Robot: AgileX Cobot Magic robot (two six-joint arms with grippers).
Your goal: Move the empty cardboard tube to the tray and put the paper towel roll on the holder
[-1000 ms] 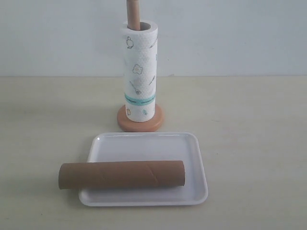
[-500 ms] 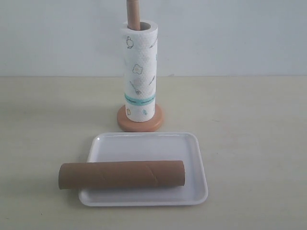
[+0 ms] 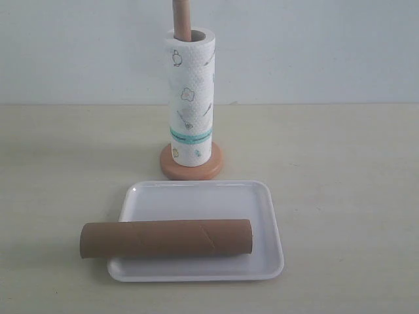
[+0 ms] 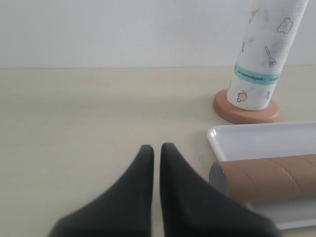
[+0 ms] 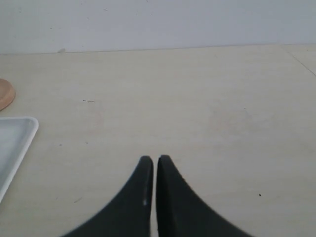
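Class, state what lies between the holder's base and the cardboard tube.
Only a bare stretch of the tray, plain in the exterior view.

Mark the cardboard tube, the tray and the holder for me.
cardboard tube [image 3: 167,238], exterior view, middle of its brown side.
tray [image 3: 196,198], exterior view, bare floor behind the tube.
holder [image 3: 191,173], exterior view, front edge of its disc base.

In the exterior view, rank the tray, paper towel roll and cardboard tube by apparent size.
1. tray
2. paper towel roll and cardboard tube: about alike; the tube lies nearer, so unsure.
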